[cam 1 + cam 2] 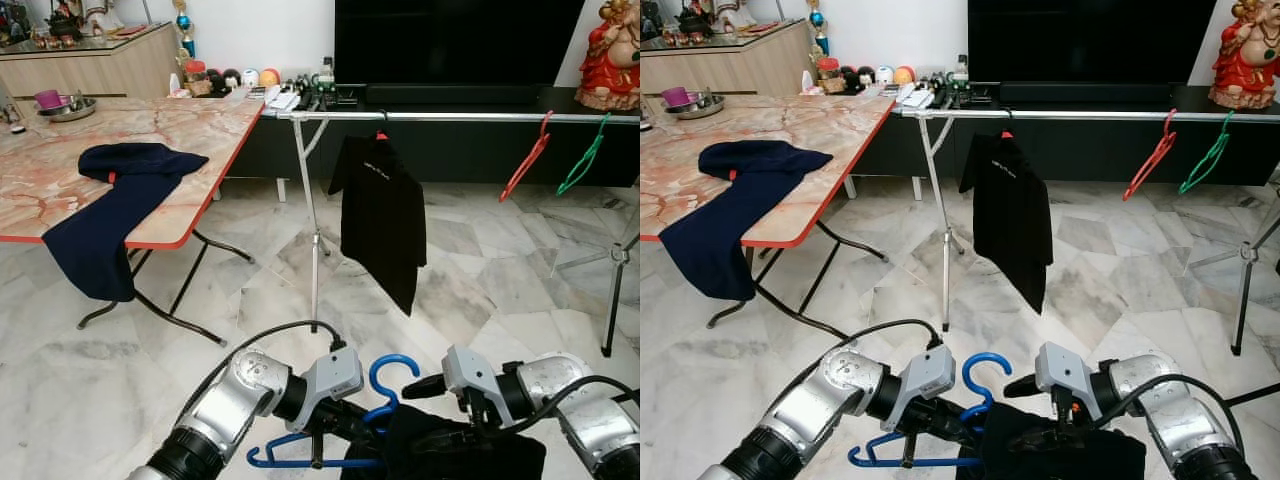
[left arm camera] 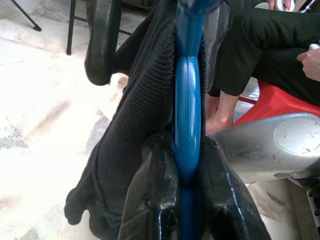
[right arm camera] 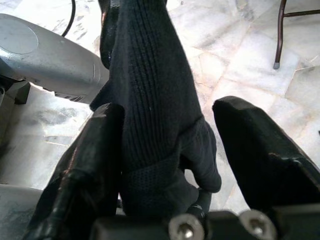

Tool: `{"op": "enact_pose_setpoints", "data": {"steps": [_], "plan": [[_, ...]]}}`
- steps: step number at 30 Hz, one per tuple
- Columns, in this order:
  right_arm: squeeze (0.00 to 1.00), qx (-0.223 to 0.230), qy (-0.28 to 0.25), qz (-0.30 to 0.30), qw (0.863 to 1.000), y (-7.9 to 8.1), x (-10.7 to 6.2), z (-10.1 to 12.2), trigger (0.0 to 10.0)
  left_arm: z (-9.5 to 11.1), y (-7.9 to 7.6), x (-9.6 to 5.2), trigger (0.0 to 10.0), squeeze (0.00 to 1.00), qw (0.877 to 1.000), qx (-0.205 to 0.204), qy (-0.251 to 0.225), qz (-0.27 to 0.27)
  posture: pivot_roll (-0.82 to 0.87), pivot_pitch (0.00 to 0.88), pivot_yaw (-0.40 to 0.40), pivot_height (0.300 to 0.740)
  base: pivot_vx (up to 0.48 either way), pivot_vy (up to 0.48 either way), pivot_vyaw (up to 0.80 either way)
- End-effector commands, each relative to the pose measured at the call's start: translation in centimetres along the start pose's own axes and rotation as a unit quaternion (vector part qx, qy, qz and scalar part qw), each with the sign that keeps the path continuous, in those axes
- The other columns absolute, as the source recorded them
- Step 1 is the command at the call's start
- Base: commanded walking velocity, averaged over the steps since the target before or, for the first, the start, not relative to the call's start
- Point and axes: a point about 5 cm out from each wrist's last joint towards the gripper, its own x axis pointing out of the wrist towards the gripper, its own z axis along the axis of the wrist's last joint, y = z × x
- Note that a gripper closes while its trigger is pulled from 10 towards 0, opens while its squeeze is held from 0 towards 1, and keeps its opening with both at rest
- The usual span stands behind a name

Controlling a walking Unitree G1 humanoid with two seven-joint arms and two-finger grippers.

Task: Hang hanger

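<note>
Left gripper (image 1: 335, 425) jaws clamped on blue hanger (image 1: 385, 385), low, well short of rail (image 1: 450, 117). Right gripper (image 1: 440, 440) jaws apart around black garment (image 1: 450, 455), seemingly half-dressed. Hanging still left.

The blue hanger (image 2: 188, 115) looked like smooth, glossy plastic. The black garment (image 3: 150, 100) on it was matt ribbed knit cloth. The left gripper (image 2: 187, 200) had shiny, scuffed black fingers (image 2: 150, 200); the right gripper (image 3: 190, 170) had duller, grainier ones. The floor (image 1: 480, 270) was polished marble, the far rail (image 1: 450, 117) bright metal, and the left table (image 1: 150, 140) glossy, marble-patterned, with dark navy cloth (image 1: 110, 215) draped on it.
</note>
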Motion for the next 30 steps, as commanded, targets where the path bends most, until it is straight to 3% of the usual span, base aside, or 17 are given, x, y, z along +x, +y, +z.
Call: {"op": "enact_pose_setpoints", "data": {"steps": [1, 30], "plan": [[0.0, 0.007, -0.003, -0.001, 1.0, 0.2, 0.1, -0.4, 0.0, 1.5, 0.3, 0.0, 10.0, 0.0, 1.0, 0.023, -0.015, -0.001, -0.04, 0.021, 0.003, 0.74, 0.0, 0.0, 0.0], [0.0, 0.01, 0.033, 0.017, 0.999, 1.5, 1.7, -2.0, 0.0, 2.0, 0.4, 0.4, 10.0, 0.0, 0.999, 0.018, -0.034, 0.017, -0.04, 0.0, 0.008, 0.74, 0.0, 0.0, 0.0]]}}
